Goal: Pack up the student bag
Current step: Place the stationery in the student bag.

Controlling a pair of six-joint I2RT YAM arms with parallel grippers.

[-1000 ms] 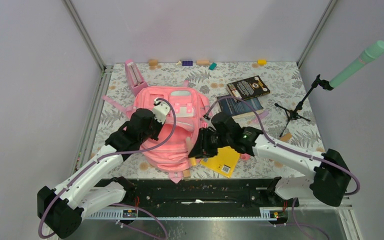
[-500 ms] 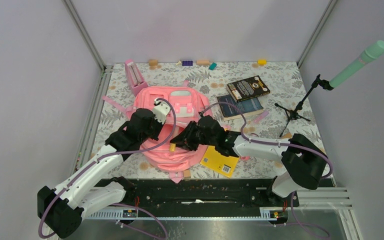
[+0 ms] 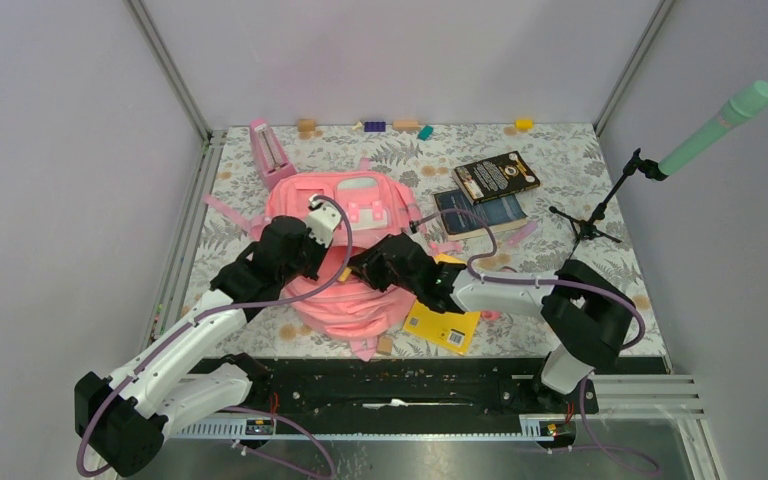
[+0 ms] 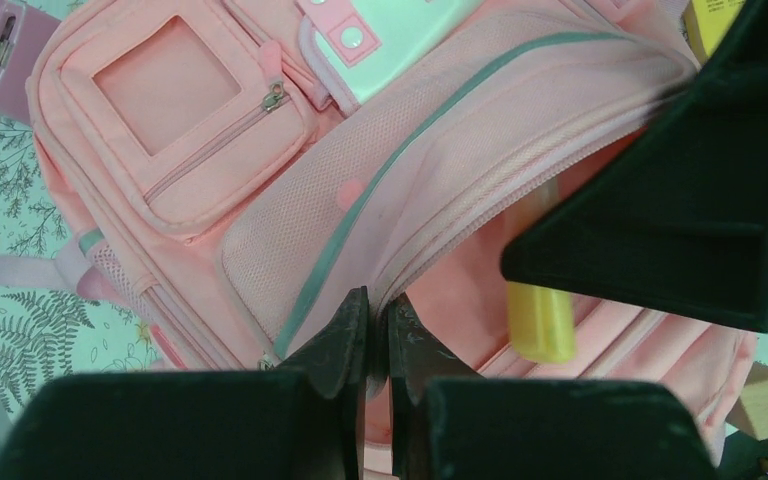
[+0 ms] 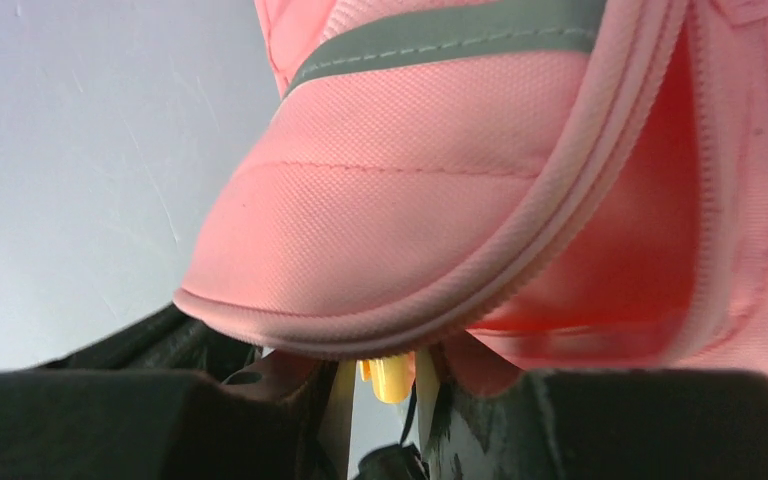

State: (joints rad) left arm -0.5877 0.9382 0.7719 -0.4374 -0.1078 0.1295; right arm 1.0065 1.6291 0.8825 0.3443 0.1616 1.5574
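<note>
Treat the student bag (image 3: 345, 305) as limp fabric; grip its zipper rim (image 4: 480, 205), pinched by left tool (image 4: 375, 302); right tool (image 5: 390, 362) pinches yellow stick (image 4: 540, 320).

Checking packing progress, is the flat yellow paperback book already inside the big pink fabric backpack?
No, the flat yellow paperback book lies on the fern-patterned table beside the big pink fabric backpack, outside it.
</note>
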